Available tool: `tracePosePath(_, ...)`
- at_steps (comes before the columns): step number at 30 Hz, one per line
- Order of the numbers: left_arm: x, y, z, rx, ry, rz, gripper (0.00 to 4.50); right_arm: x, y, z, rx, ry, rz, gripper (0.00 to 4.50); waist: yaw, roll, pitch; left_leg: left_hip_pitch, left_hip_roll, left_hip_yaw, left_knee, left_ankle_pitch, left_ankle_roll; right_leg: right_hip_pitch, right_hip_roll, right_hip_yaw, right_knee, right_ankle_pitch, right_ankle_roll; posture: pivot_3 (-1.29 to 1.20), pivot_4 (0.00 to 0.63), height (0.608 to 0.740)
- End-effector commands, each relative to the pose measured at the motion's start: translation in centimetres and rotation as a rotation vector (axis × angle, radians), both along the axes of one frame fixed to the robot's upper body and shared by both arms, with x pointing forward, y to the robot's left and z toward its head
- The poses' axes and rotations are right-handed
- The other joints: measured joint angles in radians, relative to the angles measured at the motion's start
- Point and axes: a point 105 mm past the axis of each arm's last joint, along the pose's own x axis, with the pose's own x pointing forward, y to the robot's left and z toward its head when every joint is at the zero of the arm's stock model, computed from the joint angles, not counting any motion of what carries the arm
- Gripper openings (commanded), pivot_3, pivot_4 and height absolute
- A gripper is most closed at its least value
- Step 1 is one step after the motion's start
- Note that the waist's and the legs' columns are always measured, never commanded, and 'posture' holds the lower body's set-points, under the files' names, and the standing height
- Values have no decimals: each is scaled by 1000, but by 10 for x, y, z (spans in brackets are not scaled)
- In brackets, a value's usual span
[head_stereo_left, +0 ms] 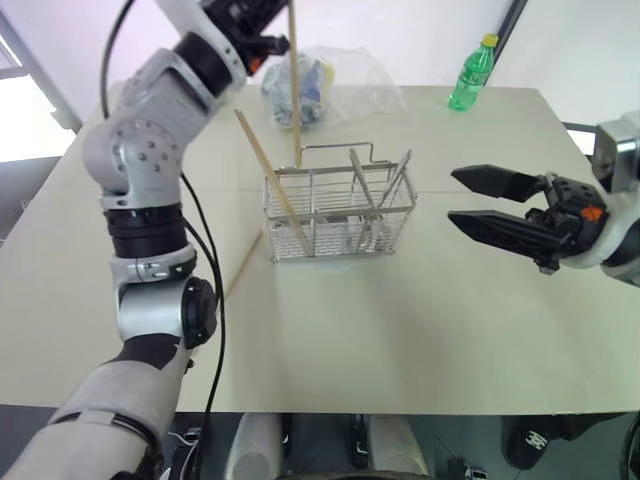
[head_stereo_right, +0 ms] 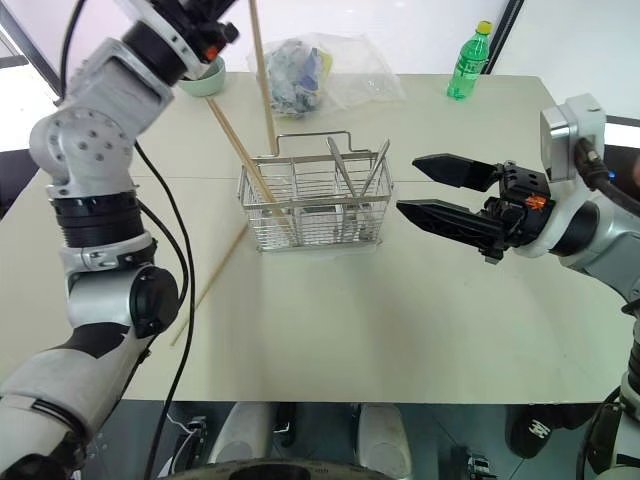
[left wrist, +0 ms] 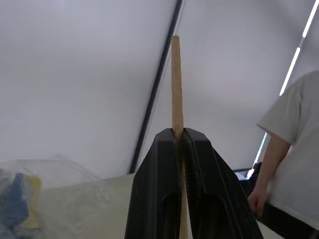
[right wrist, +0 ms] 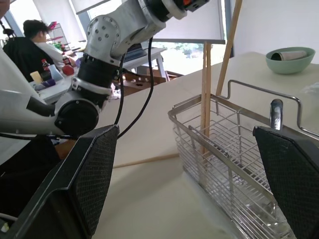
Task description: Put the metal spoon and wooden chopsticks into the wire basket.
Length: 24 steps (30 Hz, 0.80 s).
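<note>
Chopsticks in view: four. One wooden chopstick [head_stereo_left: 293,70] is held upright above the wire basket [head_stereo_left: 340,215], clamped between the closed black fingers [left wrist: 159,199] of the left tool [left wrist: 180,149]; its lower tip hangs at the basket's back left rim. Two more chopsticks [head_stereo_left: 272,183], close together, lean diagonally inside the left end of the basket, their upper ends projecting past the rim. A fourth chopstick [head_stereo_left: 243,262] lies flat on the bench [head_stereo_left: 400,330], just left of the basket. All are thin, straight, pale tan wood.

Basket: one, rectangular, silver wire grid with inner dividers and a wire handle loop. Metal utensils [head_stereo_left: 382,190] stand tilted in its right compartments; which one is the spoon cannot be told.

The right tool [head_stereo_left: 470,200] hovers right of the basket, jaws wide apart, empty, pointing toward it.

Surroundings: one green plastic bottle [head_stereo_left: 472,73], one crumpled clear bag [head_stereo_left: 320,85] behind the basket, one pale green bowl [right wrist: 290,59]. A person [left wrist: 294,159] stands beyond the bench.
</note>
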Motion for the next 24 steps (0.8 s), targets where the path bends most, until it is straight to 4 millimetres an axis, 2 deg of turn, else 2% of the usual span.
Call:
tracePosePath(1, -13, -6, 3, 31, -54, -18, 58, -7, 0, 16, 19, -81, -4, 4439, -3, 0, 0, 0, 0, 0, 0, 0, 0, 0, 0, 0, 0, 0, 0, 0, 150, 722)
tracePosePath(5, -21, -11, -8, 95, -44, -55, 58, -3, -2, 16, 27, -83, -32, 4439, -1, 0, 0, 0, 0, 0, 0, 0, 0, 0, 1, 0, 0, 0, 0, 0, 150, 722)
tracePosePath(6, -22, -10, -9, 106, -42, -57, 367, -2, -3, 16, 27, -83, -36, 4439, 0, 0, 0, 0, 0, 0, 0, 0, 0, 0, 1, 0, 0, 0, 0, 0, 150, 722)
tracePosePath(9, -27, -10, -12, 124, -41, -70, 1587, 0, -3, 16, 32, -85, -46, 4439, 0, 0, 0, 0, 0, 0, 0, 0, 0, 0, 1, 0, 0, 0, 0, 0, 150, 722)
tracePosePath(14, -34, -8, -14, 123, -25, -104, 4235, 6, -5, 19, 46, -87, -60, 4439, 0, 0, 0, 0, 0, 0, 0, 0, 1, 0, 1, 0, 0, 0, 0, 0, 150, 722)
tracePosePath(15, -36, -6, -14, 118, -22, -108, 4441, 7, -5, 19, 47, -87, -60, 4439, 0, 0, 0, 0, 0, -1, 0, 0, 1, 0, 1, 0, 0, 0, 0, 0, 150, 722)
tracePosePath(20, -36, 7, -6, 85, -2, -77, 4441, 9, -5, 18, 50, -86, -60, 4439, -1, 0, 0, 0, 0, -1, 0, 0, 1, 0, 1, 0, 0, 0, 0, 0, 150, 722)
tracePosePath(24, -26, 41, 11, 67, 44, 76, 4441, 10, -6, 17, 43, -86, -62, 4439, -2, 0, 0, 0, 1, -1, 0, -1, 1, 0, 1, 0, 0, 0, 0, 0, 150, 722)
